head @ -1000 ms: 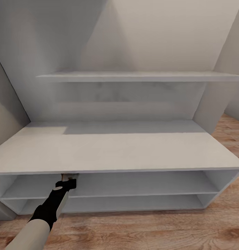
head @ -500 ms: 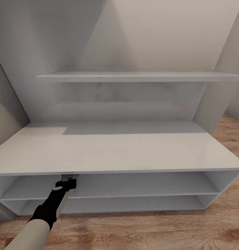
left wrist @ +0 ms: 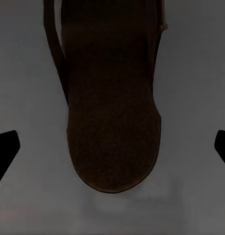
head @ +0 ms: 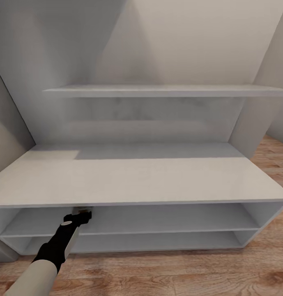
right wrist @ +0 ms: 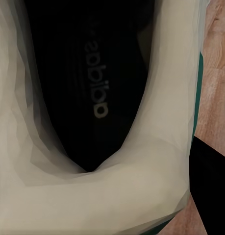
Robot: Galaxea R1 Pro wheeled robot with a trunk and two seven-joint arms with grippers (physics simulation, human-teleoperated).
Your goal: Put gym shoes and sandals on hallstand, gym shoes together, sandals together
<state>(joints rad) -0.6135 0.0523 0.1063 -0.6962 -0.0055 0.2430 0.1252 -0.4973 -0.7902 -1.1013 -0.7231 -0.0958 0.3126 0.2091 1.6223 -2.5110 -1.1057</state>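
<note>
1. We see a dark-brown sandal [left wrist: 112,103] in the left wrist view, its rounded end toward the lower middle of the frame and a thin strap along its upper left side, lying over a pale grey surface.
2. The left gripper [left wrist: 112,147] has its two black fingertips [left wrist: 5,147] at the far left and far right edges of that frame, spread wide and clear of the sandal on both sides (nothing is clamped between them).
3. In the head view the left gripper [head: 80,215] sits in the lower left of the frame, reaching under the front edge of the bench top into the upper low shelf of the shoe rack [head: 137,181]; a small pale shape shows just at its tip, too small for us to name.
4. In the right wrist view we look into a cream-white gym shoe [right wrist: 97,196], its dark insole with printed lettering in the upper middle and a green edge along the right.
5. A black part of the right gripper shows at the lower right of that frame, against the shoe's rim; we cannot tell whether it grips.
6. The wood-plank floor [right wrist: 215,73] shows at the right edge there, and [head: 178,271] across the bottom of the head view, in front of the rack.
</note>
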